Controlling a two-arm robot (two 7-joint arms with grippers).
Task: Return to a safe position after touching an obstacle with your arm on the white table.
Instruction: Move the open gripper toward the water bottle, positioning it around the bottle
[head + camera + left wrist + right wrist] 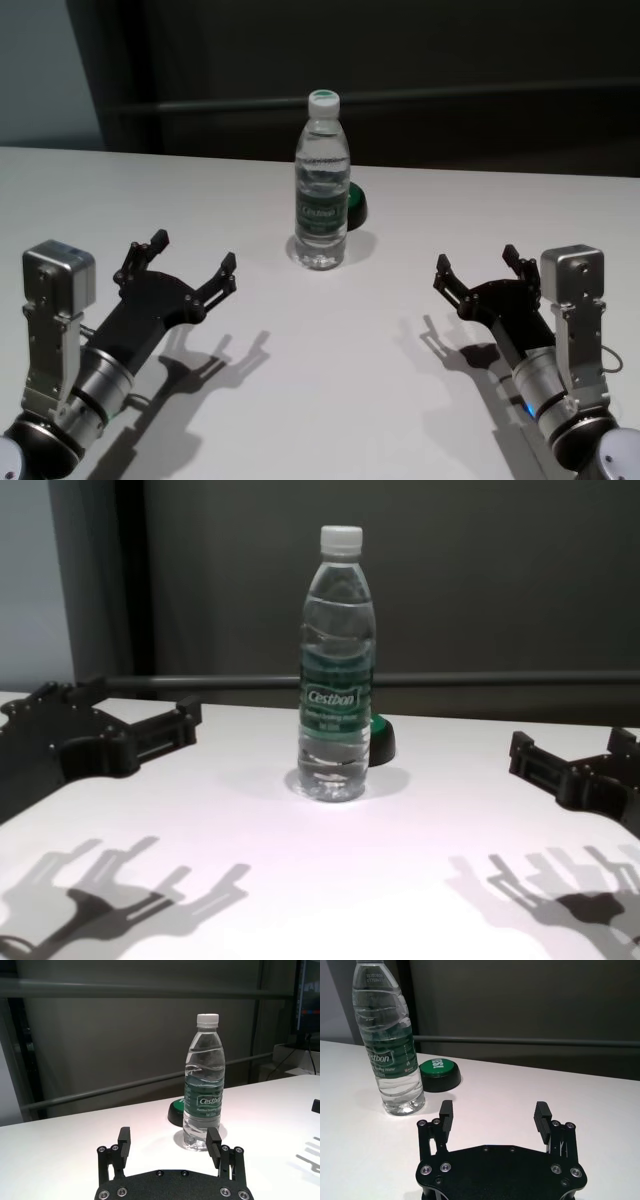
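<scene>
On white table [330, 380]: water bottle [321, 185] upright at centre, untouched; left gripper [190, 262] and right gripper [478, 268] both spread apart, clear of it on either side.

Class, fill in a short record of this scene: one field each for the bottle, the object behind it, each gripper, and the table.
bottle: upright, capped, mid-table, untouched
button: green, just behind the bottle
left gripper: open, above the table, short of the bottle
right gripper: open, above the table, short of the bottle
table: white
</scene>
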